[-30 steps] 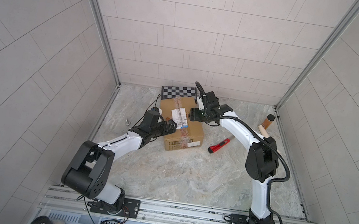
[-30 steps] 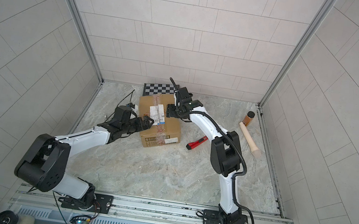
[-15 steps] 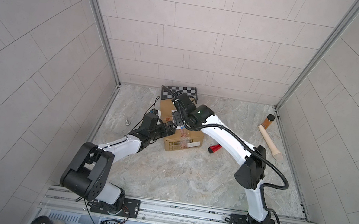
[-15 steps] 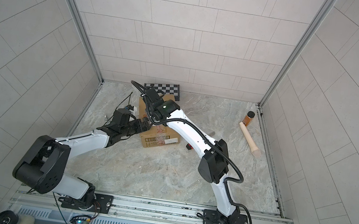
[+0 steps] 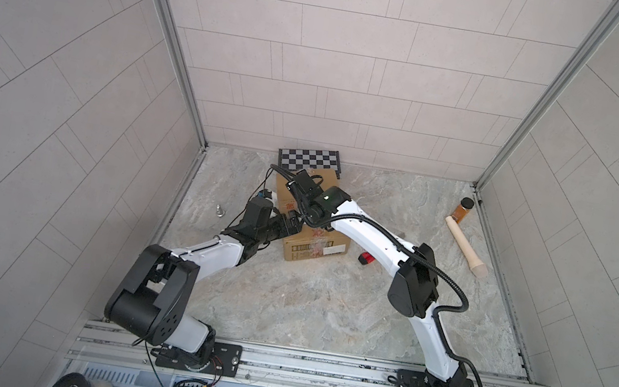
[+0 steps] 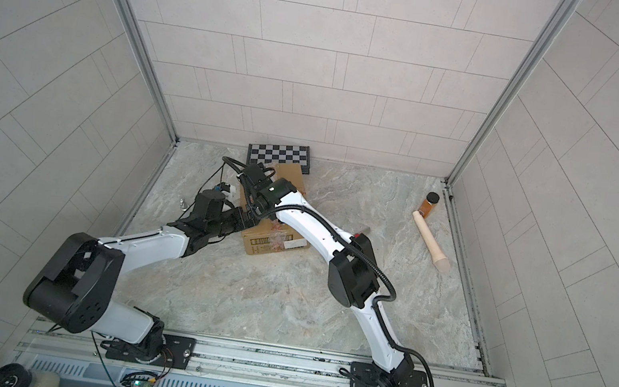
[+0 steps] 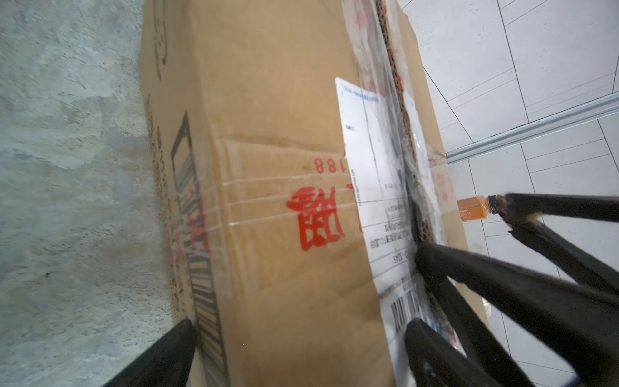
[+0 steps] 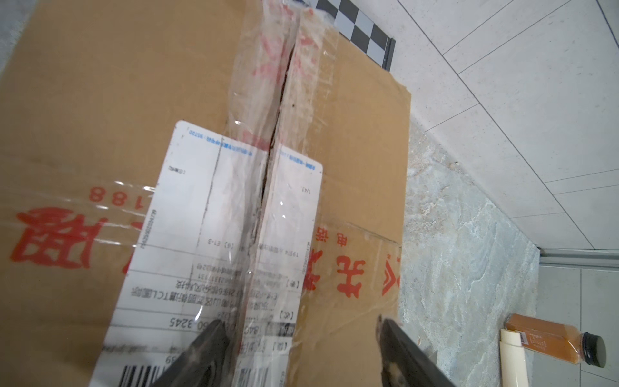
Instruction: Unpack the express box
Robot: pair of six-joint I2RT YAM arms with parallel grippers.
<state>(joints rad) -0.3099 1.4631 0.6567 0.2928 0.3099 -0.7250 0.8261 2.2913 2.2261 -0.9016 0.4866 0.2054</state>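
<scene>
Marble floor [image 5: 323, 310] is occupied toward twelve o'clock by the express box [image 5: 316, 244], judged stiff but light, best taken at the slit seam's flap edges, where left gripper [image 7: 301, 323] and right gripper [image 8: 299, 321] are spread open.

Express box [image 5: 314, 244] — brown, white-labelled, taped — lies flat, top seam slit open.

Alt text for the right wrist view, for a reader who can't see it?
The open right gripper is close over a brown cardboard box whose taped top seam is split through the white label. Beyond it: a checkered board, an orange bottle and a pale wooden stick.
</scene>
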